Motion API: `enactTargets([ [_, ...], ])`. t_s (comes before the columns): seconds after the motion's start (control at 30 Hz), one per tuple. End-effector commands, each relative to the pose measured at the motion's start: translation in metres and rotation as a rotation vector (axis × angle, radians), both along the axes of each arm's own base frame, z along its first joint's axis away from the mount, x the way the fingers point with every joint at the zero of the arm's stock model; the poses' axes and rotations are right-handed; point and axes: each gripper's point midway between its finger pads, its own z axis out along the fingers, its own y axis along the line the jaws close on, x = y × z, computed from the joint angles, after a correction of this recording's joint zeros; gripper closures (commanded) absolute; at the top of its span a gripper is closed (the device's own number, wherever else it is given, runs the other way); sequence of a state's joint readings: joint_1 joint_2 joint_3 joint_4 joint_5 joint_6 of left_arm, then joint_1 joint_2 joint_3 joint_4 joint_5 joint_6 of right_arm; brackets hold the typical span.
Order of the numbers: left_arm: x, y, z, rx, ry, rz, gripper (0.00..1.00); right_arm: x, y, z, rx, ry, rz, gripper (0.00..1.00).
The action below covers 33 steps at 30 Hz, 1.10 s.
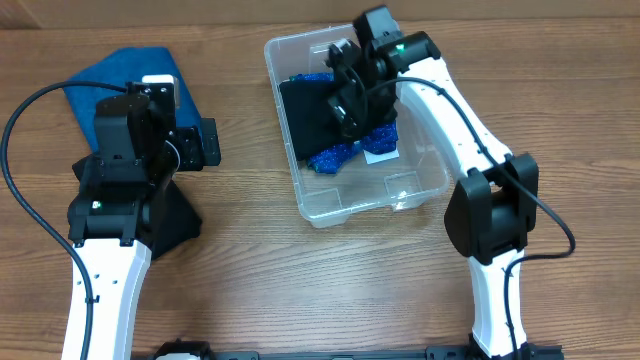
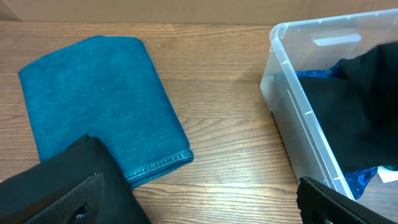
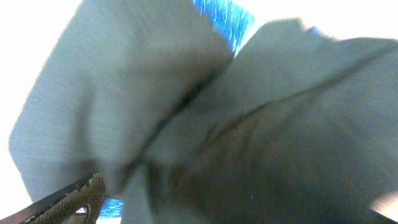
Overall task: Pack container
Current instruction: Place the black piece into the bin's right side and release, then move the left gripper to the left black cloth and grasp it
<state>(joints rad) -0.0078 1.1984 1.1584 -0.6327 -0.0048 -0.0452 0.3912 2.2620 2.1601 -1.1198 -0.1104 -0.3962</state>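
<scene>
The clear container (image 1: 282, 130) stands at the table's middle and also shows in the left wrist view (image 2: 305, 112). Inside it lie a black cloth (image 1: 305, 115), a sparkly blue cloth (image 1: 335, 158) and a white label (image 1: 380, 155). My right gripper (image 1: 348, 100) is over the black cloth in the container. In the right wrist view, blurred dark cloth (image 3: 249, 124) fills the frame. One finger shows far to the left, so the jaws (image 3: 199, 199) look open. My left gripper (image 1: 175, 130) is open and empty above the table (image 2: 199, 205), left of the container.
A folded teal towel (image 1: 110, 75) lies at the back left, also in the left wrist view (image 2: 93, 99). Another black cloth (image 1: 178, 218) lies under the left arm and overlaps the towel's near corner (image 2: 62, 180).
</scene>
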Motion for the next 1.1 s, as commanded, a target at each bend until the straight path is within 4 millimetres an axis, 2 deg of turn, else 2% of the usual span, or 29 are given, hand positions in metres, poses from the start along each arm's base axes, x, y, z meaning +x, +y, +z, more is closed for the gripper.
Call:
enactTargets([
  [0.0, 0.003, -0.002, 0.008, 0.014, -0.018, -0.013, 0.00, 0.022, -0.036, 0.141, 0.034, -0.325, -0.214, 0.00],
  [0.03, 0.003, -0.002, 0.008, 0.014, -0.018, -0.013, 0.00, 0.026, -0.061, 0.163, 0.050, -0.363, -0.328, 0.00],
  [0.07, 0.003, -0.002, 0.008, 0.014, -0.018, -0.013, 0.00, 0.026, -0.083, 0.172, 0.066, -0.366, -0.399, 0.00],
  [0.1, 0.003, -0.002, 0.008, 0.014, -0.018, -0.013, 0.00, 0.026, -0.096, 0.174, 0.070, -0.360, -0.436, 0.00],
  [0.17, 0.003, -0.002, 0.008, 0.014, -0.018, -0.013, 0.00, 0.022, -0.134, 0.166, 0.050, -0.307, -0.532, 0.00],
  [0.23, 0.003, -0.002, 0.008, 0.014, -0.018, -0.013, 0.00, 0.014, -0.161, 0.152, 0.021, -0.234, -0.576, 0.00],
  [0.33, 0.003, -0.002, 0.008, 0.014, -0.019, -0.013, 0.00, 0.000, -0.183, 0.127, 0.029, -0.109, -0.605, 0.00],
  [0.37, 0.003, -0.002, 0.008, 0.014, -0.019, -0.013, 0.00, -0.008, -0.188, 0.113, 0.045, -0.043, -0.619, 0.05],
  [0.4, 0.003, -0.002, 0.008, 0.014, -0.019, -0.013, 0.00, -0.013, -0.193, 0.101, 0.051, 0.006, -0.646, 0.20],
  [0.43, 0.004, -0.002, 0.008, 0.014, -0.019, -0.013, 0.00, -0.022, -0.201, 0.086, 0.041, 0.065, -0.692, 0.42],
  [0.47, 0.003, -0.002, 0.008, 0.014, -0.019, -0.013, 0.00, -0.033, -0.206, 0.070, 0.030, 0.133, -0.739, 0.69],
  [0.5, 0.003, -0.002, 0.008, 0.014, -0.019, -0.013, 0.00, -0.041, -0.208, 0.059, 0.020, 0.178, -0.766, 0.82],
  [0.53, 0.003, -0.002, 0.008, 0.014, -0.019, -0.013, 0.00, -0.060, -0.209, 0.038, -0.010, 0.275, -0.799, 0.92],
  [0.63, 0.003, -0.002, 0.008, 0.014, -0.019, -0.013, 0.00, -0.095, -0.204, 0.007, -0.058, 0.440, -0.820, 0.93],
  [0.7, 0.003, -0.002, 0.008, 0.014, -0.018, -0.013, 0.00, -0.115, -0.192, -0.007, -0.071, 0.530, -0.790, 0.92],
  [0.77, 0.003, -0.002, 0.008, 0.014, -0.019, -0.013, 0.00, -0.129, -0.167, -0.015, -0.035, 0.598, -0.691, 0.92],
  [0.87, 0.003, -0.002, 0.008, 0.014, -0.018, -0.013, 0.00, -0.132, -0.139, -0.015, 0.000, 0.610, -0.597, 0.92],
  [0.97, 0.003, -0.002, 0.008, 0.014, -0.018, -0.013, 0.00, -0.129, -0.129, -0.016, 0.004, 0.590, -0.580, 0.92],
  [1.07, 0.003, -0.002, 0.008, 0.014, -0.018, -0.013, 0.00, -0.127, -0.127, -0.016, 0.007, 0.579, -0.576, 0.91],
])
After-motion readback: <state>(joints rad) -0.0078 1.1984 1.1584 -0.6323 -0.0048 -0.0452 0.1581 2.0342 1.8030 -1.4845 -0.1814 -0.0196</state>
